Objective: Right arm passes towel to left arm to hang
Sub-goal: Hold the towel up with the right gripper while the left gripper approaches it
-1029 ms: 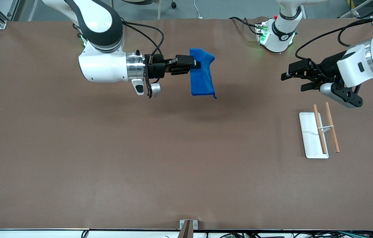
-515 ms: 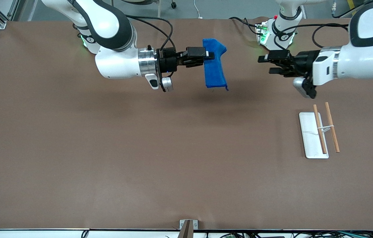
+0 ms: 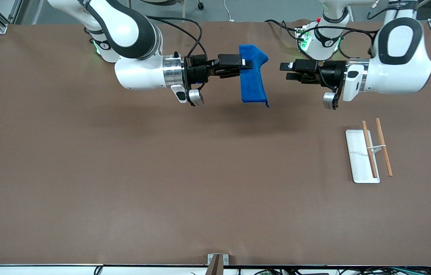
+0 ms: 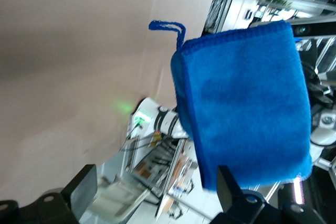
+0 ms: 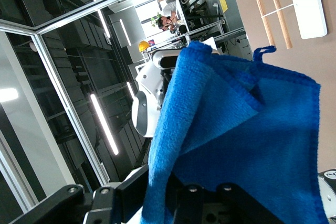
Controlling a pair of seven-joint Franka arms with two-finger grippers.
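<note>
The right gripper (image 3: 246, 65) is shut on the top of the blue towel (image 3: 252, 80) and holds it hanging in the air over the table near the robots' bases. The towel's loop hangs at its lower corner (image 3: 267, 105). In the right wrist view the towel (image 5: 247, 145) fills the space between the jaws. The left gripper (image 3: 286, 71) is open and level with the towel, a short gap from its edge, its fingers pointing at it. In the left wrist view the towel (image 4: 244, 103) hangs just ahead of the open fingers (image 4: 231, 187), with the loop (image 4: 168, 26) at one corner.
A white tray (image 3: 358, 156) with two wooden rods (image 3: 369, 149) lies on the brown table toward the left arm's end, nearer the front camera than the left gripper. Both arm bases (image 3: 320, 38) and cables stand along the table's edge.
The right gripper carried the towel toward the left arm. The left arm swung in toward the towel, its open gripper now close to the towel's edge.
</note>
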